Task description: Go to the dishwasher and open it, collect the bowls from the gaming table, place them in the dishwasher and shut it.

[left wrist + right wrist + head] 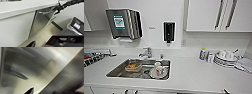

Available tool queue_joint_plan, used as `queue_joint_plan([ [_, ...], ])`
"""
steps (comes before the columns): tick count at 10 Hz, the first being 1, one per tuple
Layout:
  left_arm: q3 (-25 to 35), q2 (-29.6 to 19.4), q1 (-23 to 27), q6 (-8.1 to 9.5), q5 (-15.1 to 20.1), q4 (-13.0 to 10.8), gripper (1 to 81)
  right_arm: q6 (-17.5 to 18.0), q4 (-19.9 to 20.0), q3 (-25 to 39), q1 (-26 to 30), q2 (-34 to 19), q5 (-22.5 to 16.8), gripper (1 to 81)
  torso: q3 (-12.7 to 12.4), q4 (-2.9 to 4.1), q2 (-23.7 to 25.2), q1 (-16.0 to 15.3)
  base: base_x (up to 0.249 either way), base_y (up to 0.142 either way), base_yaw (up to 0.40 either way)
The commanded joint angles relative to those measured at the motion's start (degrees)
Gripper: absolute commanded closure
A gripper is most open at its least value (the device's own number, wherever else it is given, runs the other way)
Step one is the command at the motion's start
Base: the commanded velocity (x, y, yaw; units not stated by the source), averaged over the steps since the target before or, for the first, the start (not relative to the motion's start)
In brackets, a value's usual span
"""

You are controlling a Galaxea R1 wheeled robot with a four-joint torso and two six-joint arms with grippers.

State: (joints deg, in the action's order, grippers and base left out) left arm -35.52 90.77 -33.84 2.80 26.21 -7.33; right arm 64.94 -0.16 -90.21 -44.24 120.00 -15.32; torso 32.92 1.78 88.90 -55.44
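Observation:
The dishwasher (40, 25) is a stainless steel front set under the white counter, between white cabinet fronts. Its steel bar handle (46, 12) runs across the top of that front. My right gripper (57, 9), on a dark arm, sits right at the end of the handle; whether it grips the bar is unclear. The right wrist view is a blurred close-up of the steel front (31, 65). My left gripper (40, 43) hangs back from the dishwasher, low over the pale floor. The bowls and the gaming table are out of view.
In the head view a white counter (191, 72) holds a steel sink (116, 72) with cups and a container in it. Stacked plates and cups (224, 58) stand at the right. A towel dispenser (124, 23), a soap dispenser (169, 32) and wall cabinets (204, 15) hang above.

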Motion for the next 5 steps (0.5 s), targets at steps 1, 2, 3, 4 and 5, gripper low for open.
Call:
queue_joint_plan([
  [1, 1.69, -1.37, 5.14, -0.43, 0.95, 0.03, 1.0, -0.08, -0.11, -1.62, 2.8, 0.62, -2.78, 1.0, 0.0, 0.0, 0.0, 0.0, 0.0, 0.0, 0.0],
  [2, 1.51, -1.11, 5.05, -0.43, 0.95, 0.03, 1.0, -0.34, -0.28, -1.8, 1.74, 0.44, -2.78, 1.0, -0.02, 0.0, 0.0, 0.0, 0.0, 0.0, 0.0],
  [3, 1.42, -0.94, 5.14, -0.43, 1.03, 0.03, 1.0, -0.43, -1.24, -1.98, 0.77, -0.35, -2.78, 1.0, -0.02, 0.0, 0.02, 0.0, 0.0, 0.0, 0.0],
  [4, 1.51, -0.76, 5.14, -0.43, 0.95, 0.03, 1.0, -0.52, -2.3, -1.71, 0.07, -1.57, -2.87, 1.0, -0.04, -0.02, 0.02, 0.0, 0.0, 0.0, 0.0],
  [5, 1.42, -0.58, 5.14, -0.43, 1.04, 0.03, 1.0, -0.6, -3.18, -1.62, -0.37, -2.37, -2.87, 1.0, -0.06, -0.02, 0.05, 0.0, 0.0, 0.0, 0.0],
])
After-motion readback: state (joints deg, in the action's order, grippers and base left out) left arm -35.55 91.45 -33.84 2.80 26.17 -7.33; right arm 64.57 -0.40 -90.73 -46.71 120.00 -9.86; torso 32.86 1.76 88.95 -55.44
